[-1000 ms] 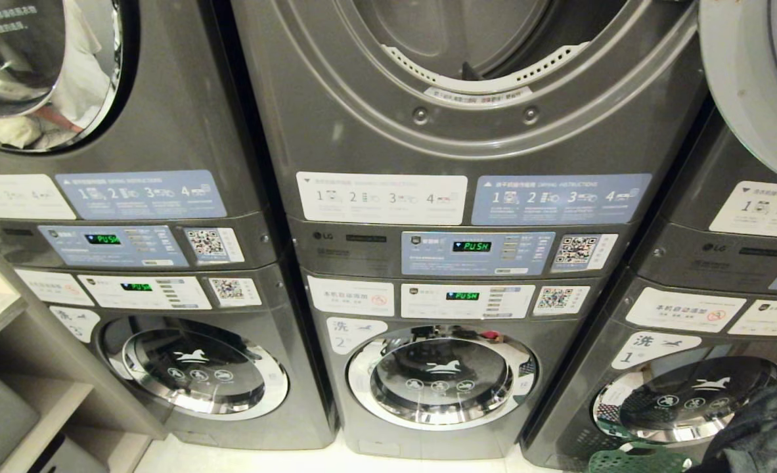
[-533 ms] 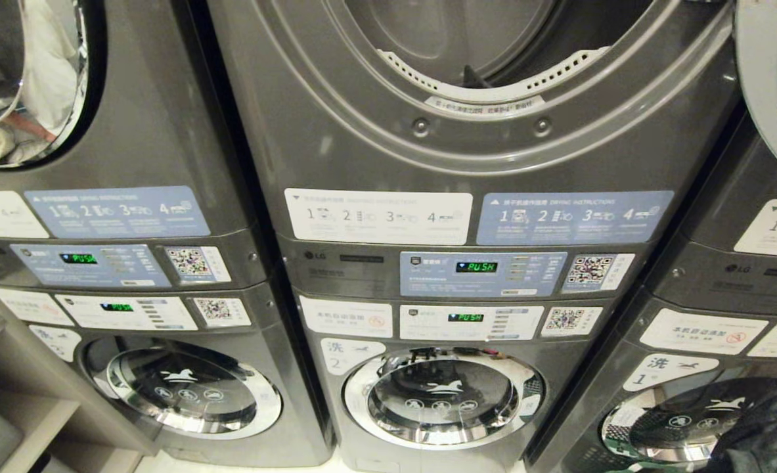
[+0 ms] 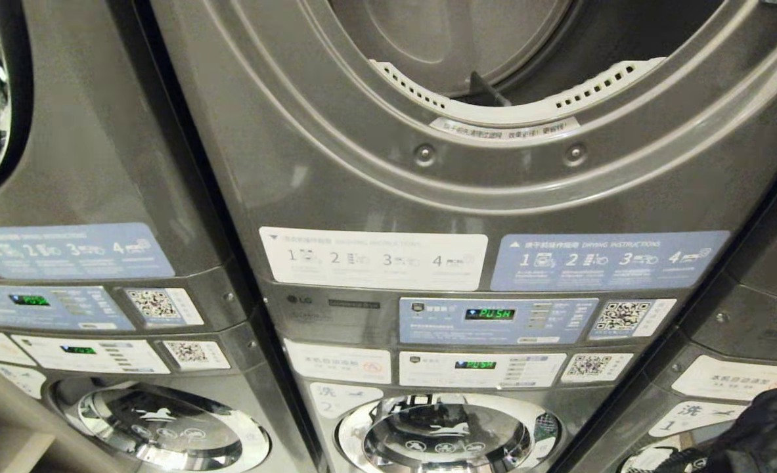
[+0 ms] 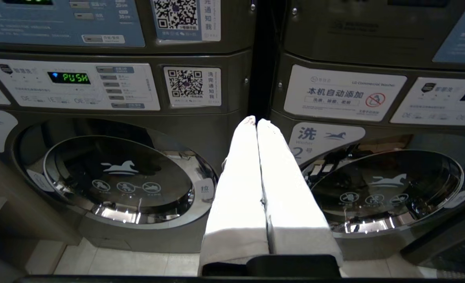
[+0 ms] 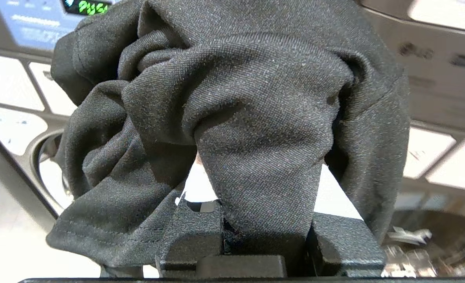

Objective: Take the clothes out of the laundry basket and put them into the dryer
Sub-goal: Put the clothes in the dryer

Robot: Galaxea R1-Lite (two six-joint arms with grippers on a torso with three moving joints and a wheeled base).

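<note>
As the camera nears, the dryer (image 3: 467, 164) looms larger.

Pale tile floor (image 4: 110, 263), grey stacked washers (image 3: 119, 420)

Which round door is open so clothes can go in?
The big top middle dryer: its hole gapes open. The shiny round doors below are shut.
</note>
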